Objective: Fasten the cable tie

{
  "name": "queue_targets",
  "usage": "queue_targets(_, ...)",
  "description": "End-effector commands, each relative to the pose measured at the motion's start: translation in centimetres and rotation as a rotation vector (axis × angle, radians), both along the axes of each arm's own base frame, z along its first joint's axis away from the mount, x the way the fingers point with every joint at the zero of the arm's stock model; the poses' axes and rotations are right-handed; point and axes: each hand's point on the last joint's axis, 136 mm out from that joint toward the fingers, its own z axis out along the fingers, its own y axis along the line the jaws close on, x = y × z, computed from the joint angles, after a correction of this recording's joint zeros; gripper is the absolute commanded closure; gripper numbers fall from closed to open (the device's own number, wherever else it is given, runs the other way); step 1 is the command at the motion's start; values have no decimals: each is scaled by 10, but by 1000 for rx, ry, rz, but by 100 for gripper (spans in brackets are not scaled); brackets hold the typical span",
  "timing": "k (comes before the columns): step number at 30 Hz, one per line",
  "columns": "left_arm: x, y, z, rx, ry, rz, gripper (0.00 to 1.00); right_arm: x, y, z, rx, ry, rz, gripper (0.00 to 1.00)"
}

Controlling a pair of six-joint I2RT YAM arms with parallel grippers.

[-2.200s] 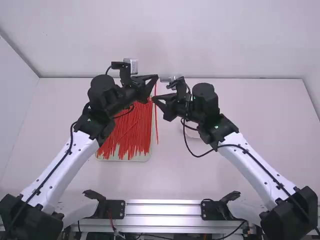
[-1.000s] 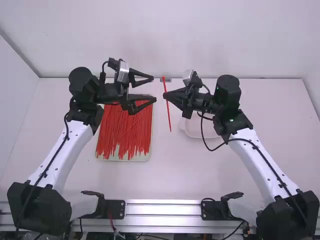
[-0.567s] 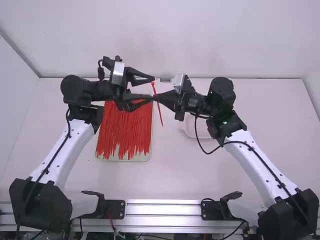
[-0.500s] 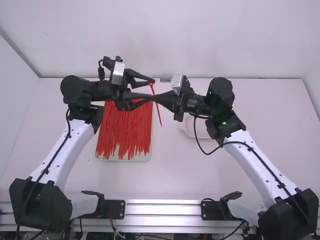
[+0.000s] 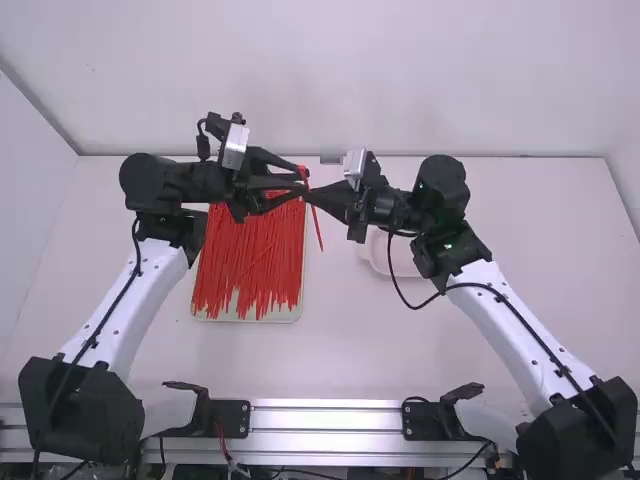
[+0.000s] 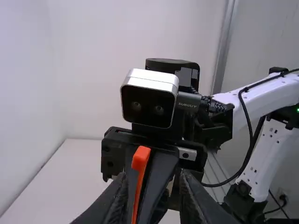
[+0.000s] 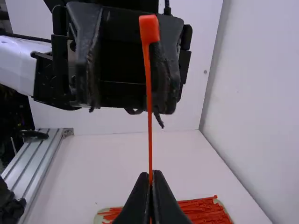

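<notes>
Cable tie (image 7: 149, 93) sits clamped in right claw (image 7: 150, 186), left claw (image 5: 297, 183) apart either side of its head end: regrasp step, next likely needs left pinching the head so the tail can thread

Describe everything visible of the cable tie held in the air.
The cable tie is one thin strap of bright red plastic with a squarish head at one end. It is straight, not looped or fastened. The right gripper is shut on the strap partway along, holding it off the table, its tail hanging free past the grip. The head end lies between the open fingers of the left gripper; whether they touch it I cannot tell.
</notes>
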Motion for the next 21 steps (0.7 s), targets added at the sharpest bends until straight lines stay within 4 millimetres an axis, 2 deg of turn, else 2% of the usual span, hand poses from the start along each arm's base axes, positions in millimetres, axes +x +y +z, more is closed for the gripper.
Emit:
queue_targets(1, -1, -2, 2, -7, -3, 2, 75, -1, 0, 14, 17, -25, 3, 100)
queue_targets(4, -1, -2, 2, -7, -3, 1, 82, -1, 0, 14, 17, -22, 4, 100)
queue_targets(5, -1, -2, 2, -7, -3, 1, 88, -1, 0, 14, 17, -22, 4, 100)
queue_targets(6, -1, -2, 2, -7, -2, 1, 89, -1, 0, 14, 17, -22, 4, 100)
queue_targets(8, -1, -2, 3, -8, -4, 2, 98, -1, 0, 14, 17, -22, 4, 100)
queue_targets(19, 4, -1, 5, -27, 51, 24, 98, -1, 0, 17, 28, -12, 5, 100)
queue_targets(21, 6, 0, 8, -36, 69, 33, 98, -2, 0, 17, 28, -12, 9, 88)
